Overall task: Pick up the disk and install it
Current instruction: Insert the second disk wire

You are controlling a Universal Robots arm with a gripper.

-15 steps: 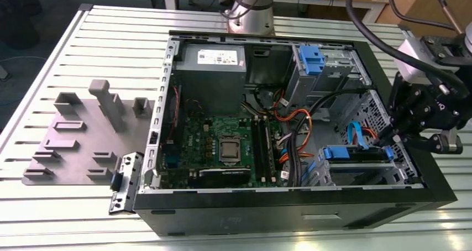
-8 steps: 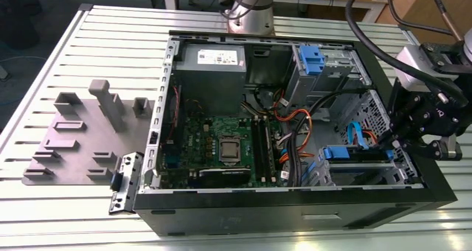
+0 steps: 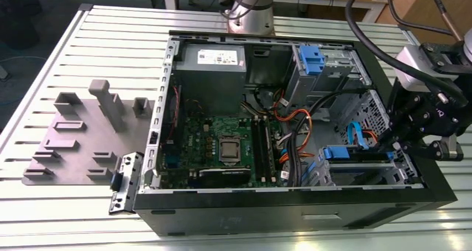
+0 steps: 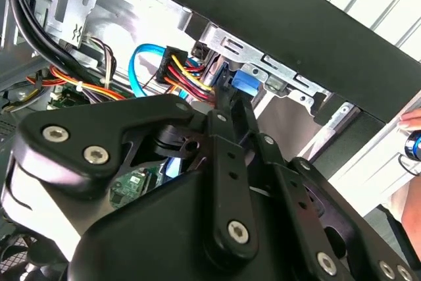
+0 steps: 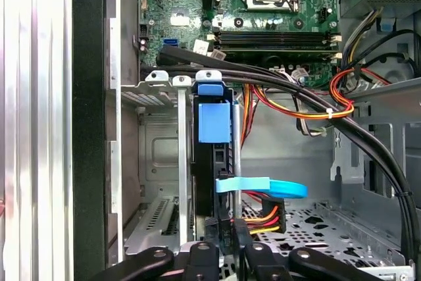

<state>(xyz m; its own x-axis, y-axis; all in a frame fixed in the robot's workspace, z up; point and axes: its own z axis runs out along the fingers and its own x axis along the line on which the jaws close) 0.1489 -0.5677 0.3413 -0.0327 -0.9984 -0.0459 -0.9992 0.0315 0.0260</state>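
first wrist view: disk (image 5: 214,162) stands on edge in the computer case's (image 5: 89,129) drive cage (image 5: 164,83), the gripper (image 5: 227,228) clenched on its end.

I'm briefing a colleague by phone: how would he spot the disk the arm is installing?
Start at the open computer case on the slatted table. In its drive cage near the gripper, the disk stands on edge. Its blue carrier tab, with loose cables beside it, distinguishes it from the empty slots alongside.

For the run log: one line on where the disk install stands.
gripper at drive cage | disk standing in cage slot | fingers: cannot tell
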